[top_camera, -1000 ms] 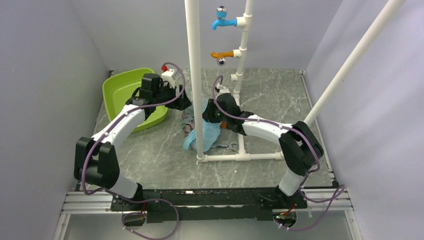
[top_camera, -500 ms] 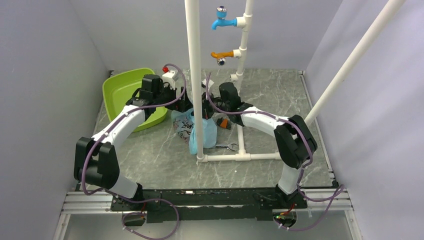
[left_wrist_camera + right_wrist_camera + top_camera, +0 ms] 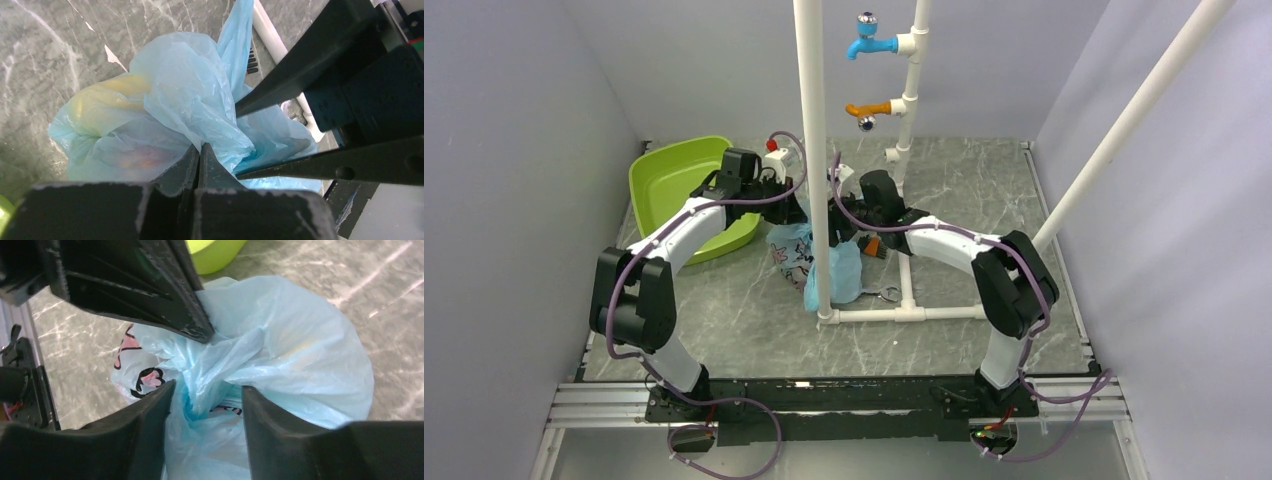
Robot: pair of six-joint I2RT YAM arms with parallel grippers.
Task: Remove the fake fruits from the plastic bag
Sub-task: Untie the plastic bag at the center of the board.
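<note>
Hanging plastic bag, long axis upright

The bag is thin, crinkly, translucent pale-blue plastic film with a soft sheen. A yellow fruit shows dimly through it. My fingers are matt black plastic, scuffed pale along the edges. The table looks like smooth grey marbled stone. The tray is glossy lime plastic and the pipes smooth white plastic.
</note>
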